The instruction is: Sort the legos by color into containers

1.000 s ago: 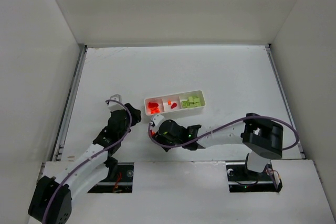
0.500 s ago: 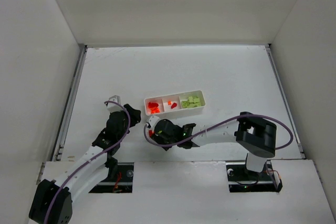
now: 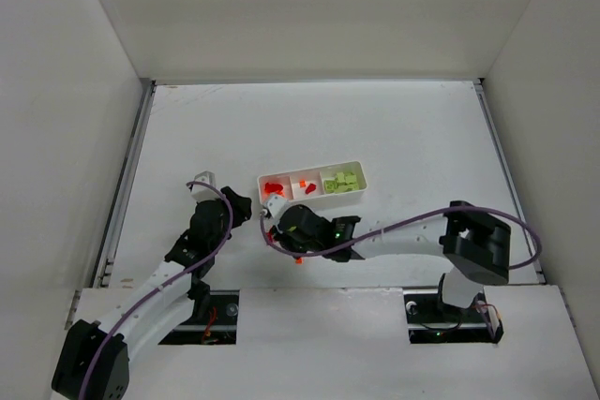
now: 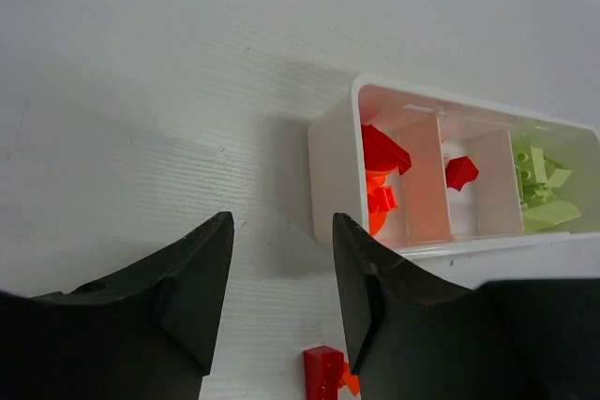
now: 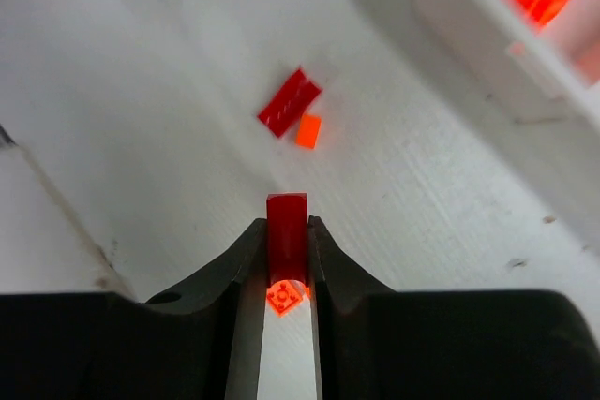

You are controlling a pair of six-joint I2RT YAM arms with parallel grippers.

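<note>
The white tray (image 3: 360, 171) lies mid-table with three containers. The left one holds red and orange legos (image 4: 380, 175), the middle a red piece (image 4: 460, 172), the right several yellow-green ones (image 4: 542, 189). My right gripper (image 5: 286, 224) is shut on a red lego (image 5: 287, 231), just in front of the tray's left end (image 3: 270, 220). An orange piece (image 5: 285, 297) lies on the table under the fingers. A red brick (image 5: 289, 101) and a small orange piece (image 5: 307, 130) lie ahead of it. My left gripper (image 4: 279, 231) stands open and empty beside the tray's left end.
An orange piece (image 3: 298, 259) lies on the table at the near side of the right arm. White walls (image 3: 112, 72) close in the table on three sides. In the left wrist view the loose red brick (image 4: 323, 374) sits low between my fingers.
The right gripper's jaws have closed on the red lego and the arm has shifted slightly. An orange piece now shows beside that arm. The left arm has stayed put.
</note>
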